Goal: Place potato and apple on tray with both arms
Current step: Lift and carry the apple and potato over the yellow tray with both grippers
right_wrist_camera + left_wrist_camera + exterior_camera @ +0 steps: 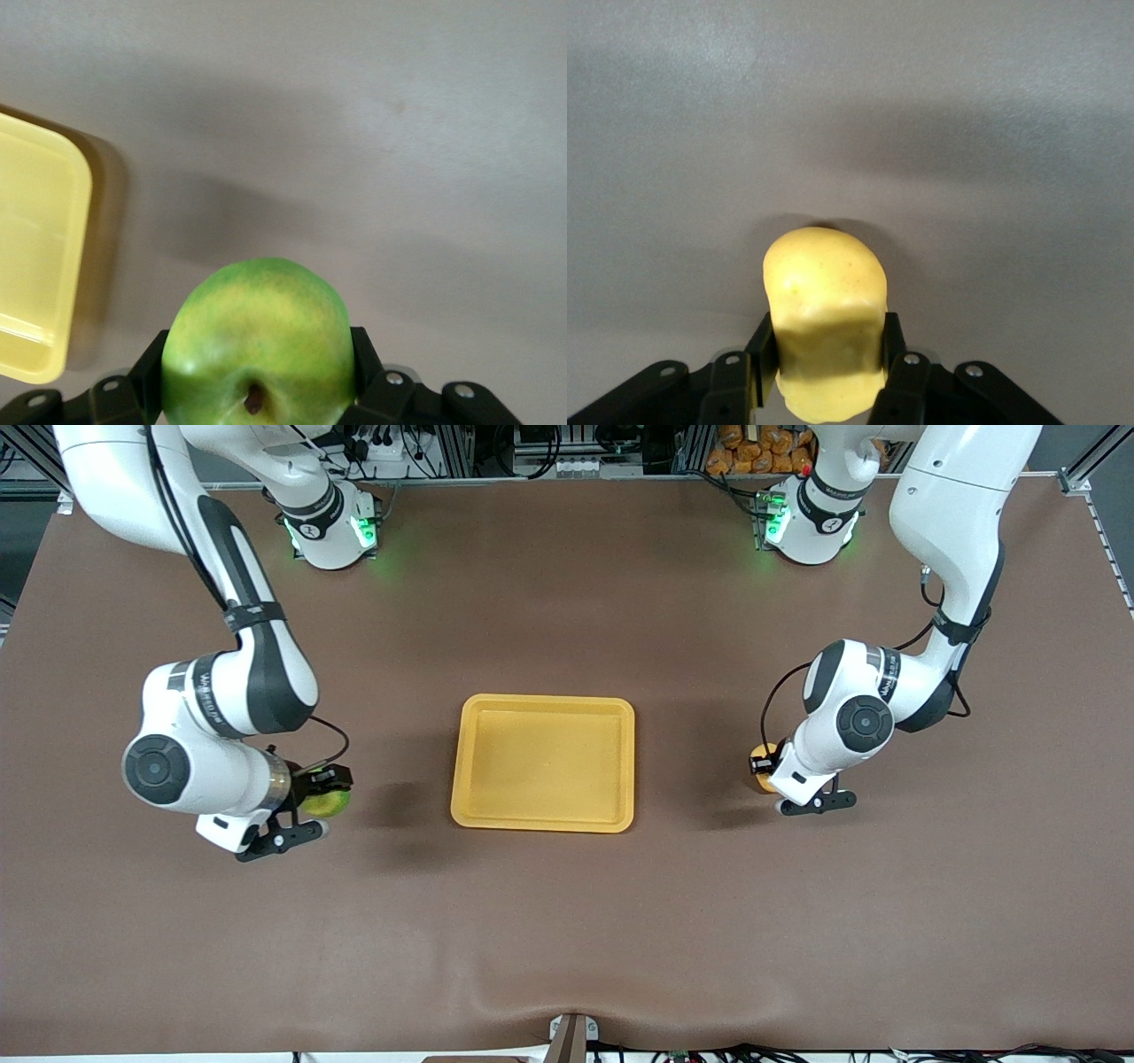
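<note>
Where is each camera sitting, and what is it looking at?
Front view: high across the table, facing both arms; shows the tray, the right gripper shut on the apple, the left gripper shut on the potato.
Left wrist view: on the left arm's wrist, looking past its own fingers at the potato over the table.
Right wrist view: on the right arm's wrist, looking at the apple; its fingers show.
Shared: front and right wrist views both show the tray.

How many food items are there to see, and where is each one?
2. The apple is in the right gripper, toward the right arm's table end. The potato is in the left gripper, toward the left arm's end.
</note>
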